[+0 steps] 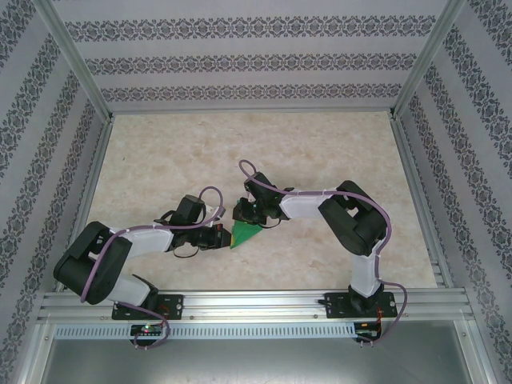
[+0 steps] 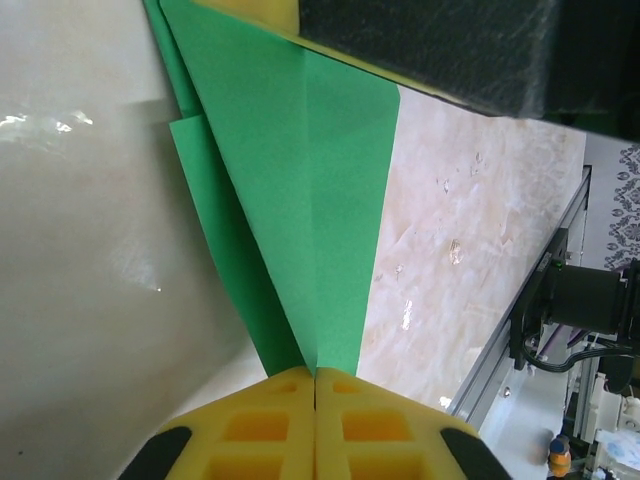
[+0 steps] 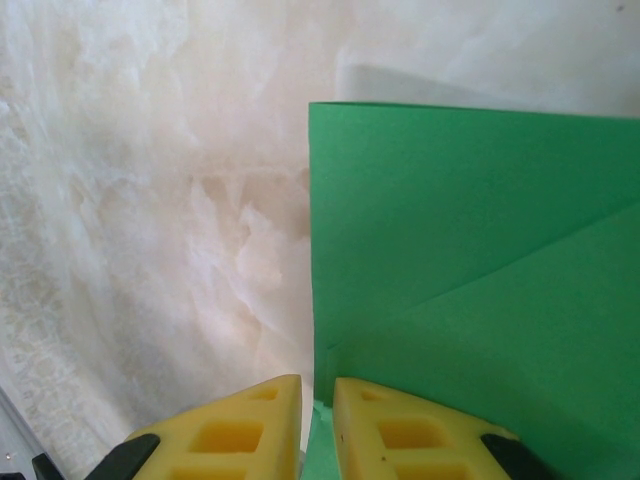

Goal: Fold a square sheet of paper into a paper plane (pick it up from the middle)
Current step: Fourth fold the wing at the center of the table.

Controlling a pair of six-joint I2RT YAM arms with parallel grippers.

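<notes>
Green paper point(image 1: 244, 234), folded to pointed wedge, spanned tool to tool. Tip clamped in left gripper point(image 2: 315, 420), jaws together; wide edge between right gripper's part-open jaws. Judged light, limp, easily torn if pulled; grip best kept on layered creases.

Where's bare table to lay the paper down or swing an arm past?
Free: the far half of the table up to the back wall, plus the near strip along the front rail. Crowded: front centre, where left claw and right claw meet on the green paper.
</notes>
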